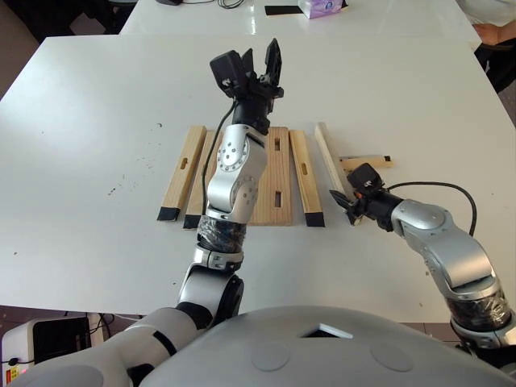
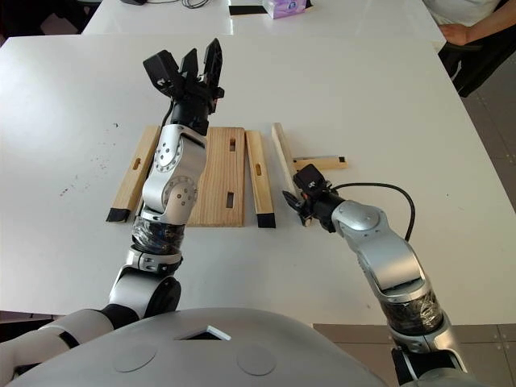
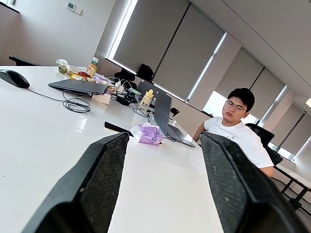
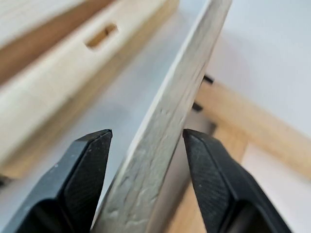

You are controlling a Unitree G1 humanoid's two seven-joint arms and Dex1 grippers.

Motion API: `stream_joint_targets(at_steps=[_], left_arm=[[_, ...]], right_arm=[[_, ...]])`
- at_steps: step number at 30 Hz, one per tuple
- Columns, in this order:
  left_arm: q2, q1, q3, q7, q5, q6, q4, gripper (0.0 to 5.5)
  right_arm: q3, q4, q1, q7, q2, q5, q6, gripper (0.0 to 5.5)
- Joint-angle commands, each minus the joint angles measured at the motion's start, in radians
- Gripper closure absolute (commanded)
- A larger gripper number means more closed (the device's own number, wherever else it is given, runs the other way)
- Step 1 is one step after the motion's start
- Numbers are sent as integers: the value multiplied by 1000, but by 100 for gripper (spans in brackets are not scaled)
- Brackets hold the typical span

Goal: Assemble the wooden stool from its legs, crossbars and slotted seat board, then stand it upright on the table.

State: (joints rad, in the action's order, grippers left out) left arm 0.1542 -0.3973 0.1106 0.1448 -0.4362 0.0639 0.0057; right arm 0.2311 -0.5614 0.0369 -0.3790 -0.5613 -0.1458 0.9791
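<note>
The slotted seat board (image 1: 276, 179) lies flat mid-table, partly hidden by my raised left arm. Slotted legs lie beside it: two on the left (image 1: 184, 171) and one on the right (image 1: 306, 179). A fourth leg, on its edge, lies right of that leg, and a short crossbar (image 1: 367, 162) lies across its far side. My right gripper (image 1: 347, 206) is low at the fourth leg's near end, open, its fingers (image 4: 82, 184) straddling the leg (image 4: 165, 121). High above the board's far edge, my left gripper (image 1: 260, 58) is open and holds nothing, its pads (image 3: 97, 189) wide apart.
The white table (image 1: 97, 121) has bare room left, right and in front of the parts. A second table behind carries a tissue pack (image 1: 322, 6), laptops (image 3: 77, 86) and cables. A black cable (image 1: 439, 187) loops over my right forearm.
</note>
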Motion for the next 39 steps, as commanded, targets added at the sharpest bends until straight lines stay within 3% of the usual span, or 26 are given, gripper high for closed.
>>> stream_joint_targets(at_steps=[1, 10, 15, 19, 24, 27, 30, 36, 39], left_arm=[[115, 95, 24, 4, -7, -2, 2, 278], [101, 63, 4, -10, -3, -20, 46, 278], [88, 26, -35, -16, -14, -57, 52, 278], [82, -50, -154, -8, -210, 20, -37, 278], [-21, -75, -249, -58, -500, 214, -187, 278], [-104, -55, -299, -136, -670, 342, -238, 278], [-176, -28, -320, -208, -769, 441, -261, 239], [-228, -2, -337, -214, -961, 573, -290, 131], [-253, 13, -334, -206, -1027, 617, -316, 129]], right_arm=[[15, 6, 39, -2, -33, 26, -6, 321], [-14, 31, -16, 35, 9, 56, -99, 428], [-82, 70, -133, 62, 93, 32, -122, 444], [-151, 115, -241, 80, 160, -1, -133, 444], [-246, 334, -413, 78, 230, -35, -332, 444], [-330, 473, -543, -12, 254, -130, -467, 444], [-373, 579, -639, -134, 229, -205, -540, 444], [-338, 628, -699, -463, 128, -290, -630, 444], [-315, 600, -706, -598, 84, -317, -643, 444]])
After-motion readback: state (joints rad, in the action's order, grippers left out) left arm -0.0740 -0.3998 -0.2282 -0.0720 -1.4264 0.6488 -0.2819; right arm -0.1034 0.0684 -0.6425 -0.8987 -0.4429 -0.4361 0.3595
